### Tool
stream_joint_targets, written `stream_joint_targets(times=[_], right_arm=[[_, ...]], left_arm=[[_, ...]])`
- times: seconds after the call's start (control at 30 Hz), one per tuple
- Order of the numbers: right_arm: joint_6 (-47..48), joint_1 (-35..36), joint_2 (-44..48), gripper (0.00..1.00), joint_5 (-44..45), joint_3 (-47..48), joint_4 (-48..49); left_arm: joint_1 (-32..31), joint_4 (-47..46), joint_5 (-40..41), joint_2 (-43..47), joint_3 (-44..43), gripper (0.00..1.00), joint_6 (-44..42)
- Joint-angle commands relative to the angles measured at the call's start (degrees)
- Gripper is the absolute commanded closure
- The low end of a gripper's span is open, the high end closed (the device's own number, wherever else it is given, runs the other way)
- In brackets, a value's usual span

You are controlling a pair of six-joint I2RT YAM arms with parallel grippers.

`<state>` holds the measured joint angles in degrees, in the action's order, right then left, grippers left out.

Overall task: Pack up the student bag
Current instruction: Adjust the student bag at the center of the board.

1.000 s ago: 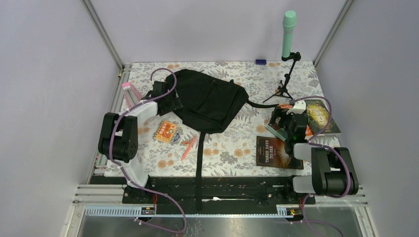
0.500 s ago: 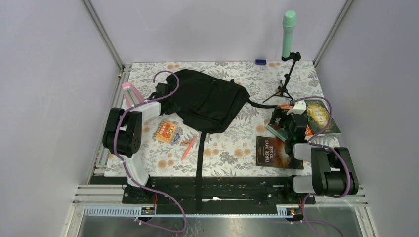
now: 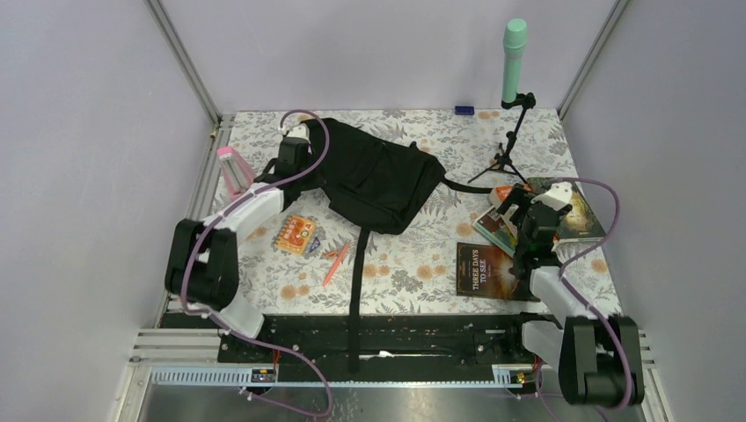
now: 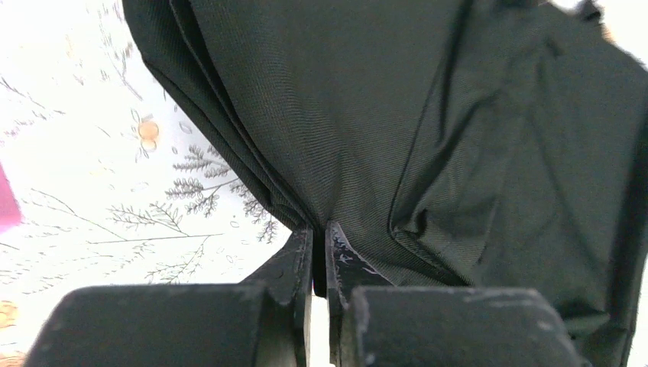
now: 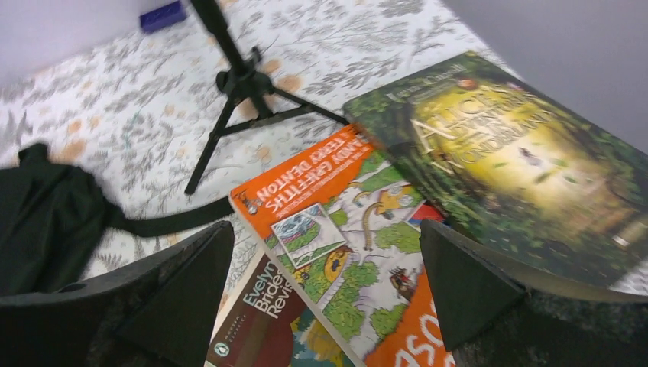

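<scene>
The student bag [image 3: 374, 180], a black fabric backpack, lies flat at the back middle of the table, with one long strap [image 3: 356, 281] running toward the near edge. My left gripper [image 3: 295, 161] is at the bag's left edge. In the left wrist view it [image 4: 319, 229] is shut, and a fold of the student bag [image 4: 428, 115] is pinched between its jaws. My right gripper [image 3: 521, 207] hovers over a pile of books on the right. It [image 5: 327, 233] stands wide open with nothing between its fingers.
Under the right gripper lie an orange book [image 5: 328, 206], a green book [image 5: 497, 153] and a maroon book [image 5: 260, 321]. A dark book [image 3: 486, 268] lies nearer. A small tripod [image 3: 510, 149] stands at the back right. An orange notebook [image 3: 295, 235], pens [image 3: 337, 258] and a pink object [image 3: 233, 167] lie left.
My left gripper has reached farther back and shut on the bag's left edge; the bag has shifted slightly. My right arm has swung and lifted over the books, still open.
</scene>
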<state>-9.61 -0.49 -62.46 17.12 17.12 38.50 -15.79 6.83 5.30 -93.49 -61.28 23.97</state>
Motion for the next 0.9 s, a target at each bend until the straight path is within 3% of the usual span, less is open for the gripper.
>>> stream_joint_targets(times=[0.0,0.13,0.23,0.33,0.43,0.7,0.87], right_arm=[[-9.08,-0.06,8.37,0.02,11.53,7.12,-19.99],[-12.82,-0.04,14.14,0.02,9.61,7.49,-26.36],[-12.92,-0.05,21.81,0.02,0.39,3.53,-25.12],[-15.1,-0.1,31.08,0.02,-7.88,-1.33,-21.82],[-13.35,-0.05,35.09,0.02,-16.24,1.91,-27.99],[-9.46,-0.09,23.44,0.03,-48.52,19.91,-42.63],[-8.57,0.2,18.95,0.02,-63.92,25.52,-43.37]], left_arm=[[-1.35,-5.67,3.1,11.88,-0.6,1.0,-7.55],[-1.52,-7.23,0.78,20.74,1.29,1.0,-10.02],[-1.72,-8.48,-3.58,27.15,1.88,1.0,-12.2],[-2.03,-8.76,-11.92,32.55,0.95,1.0,-13.58],[-2.41,-8.81,-21.1,36.81,-0.16,1.0,-14.88],[-3.73,-1.5,-37.69,42.64,-6.06,1.0,-16.97],[-5.03,3.69,-45.77,43.4,-10.24,1.0,-18.29]])
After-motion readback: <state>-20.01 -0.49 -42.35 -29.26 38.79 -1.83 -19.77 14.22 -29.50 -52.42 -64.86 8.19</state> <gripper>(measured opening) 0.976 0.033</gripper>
